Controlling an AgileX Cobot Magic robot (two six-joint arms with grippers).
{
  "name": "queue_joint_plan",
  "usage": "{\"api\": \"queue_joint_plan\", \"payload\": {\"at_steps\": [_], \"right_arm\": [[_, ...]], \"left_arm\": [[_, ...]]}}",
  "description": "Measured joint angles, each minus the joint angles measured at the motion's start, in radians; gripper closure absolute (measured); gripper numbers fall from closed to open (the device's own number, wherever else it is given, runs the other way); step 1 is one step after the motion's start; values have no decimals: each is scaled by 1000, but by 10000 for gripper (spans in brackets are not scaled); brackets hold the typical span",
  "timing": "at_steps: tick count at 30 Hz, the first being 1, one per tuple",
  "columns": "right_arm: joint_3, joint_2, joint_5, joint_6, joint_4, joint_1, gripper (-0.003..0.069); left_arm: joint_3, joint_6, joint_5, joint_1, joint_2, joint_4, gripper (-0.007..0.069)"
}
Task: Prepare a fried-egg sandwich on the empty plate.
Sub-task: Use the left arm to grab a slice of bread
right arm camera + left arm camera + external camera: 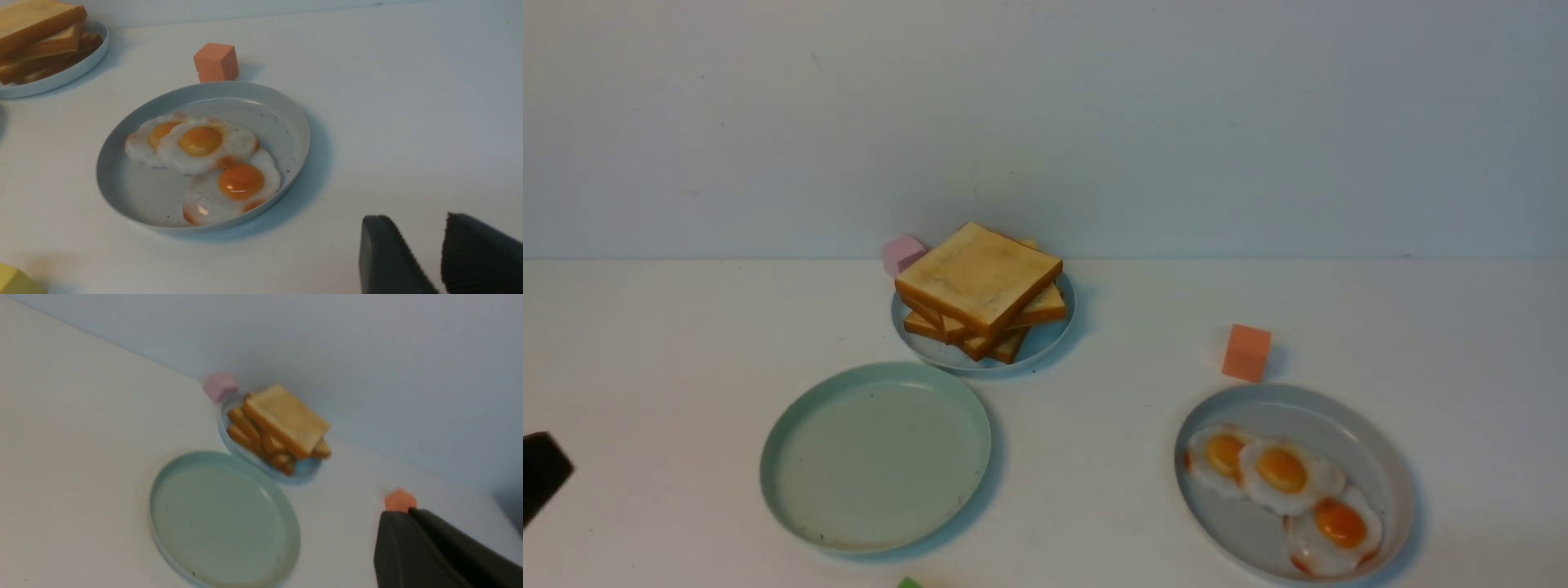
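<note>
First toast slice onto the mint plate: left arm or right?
Left, probably. The toast stack and the empty plate both sit left of centre, on the side of the left gripper; the right gripper hangs by the egg plate.

Pink cube is sitting on the white desk just beside the toast plate, far-left of it. Orange cube is standing just past the egg plate's far rim. Green block is peeking in at the near edge. Yellow block is partly showing in the right wrist view.
</note>
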Motion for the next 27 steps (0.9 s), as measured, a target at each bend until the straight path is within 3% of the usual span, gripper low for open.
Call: {"api": "queue_joint_plan", "payload": {"at_steps": [6,12,16,19,20,23,24,26,27], "right_arm": [[0,0,-5,0,4,0,418],[10,0,-171,60,258,0,418],[9,0,-320,80,478,0,418],[-37,0,-278,51,536,0,420],[-135,26,-146,-9,546,2,441],[-288,104,53,-76,531,3,488],[-456,217,267,-124,497,3,543],[-536,278,407,-144,464,5,580],[-652,374,567,-160,417,15,627]], "left_arm": [[-170,120,162,-135,263,17,638],[-220,172,22,-174,568,-10,638],[-340,274,67,-174,743,-9,638],[-411,306,115,-174,834,-12,638],[-480,318,152,-182,904,-15,638],[-549,321,170,-207,975,11,638],[-615,321,176,-239,1026,50,638],[-661,319,179,-271,1070,87,638],[-733,300,182,-299,1122,123,638]]}}
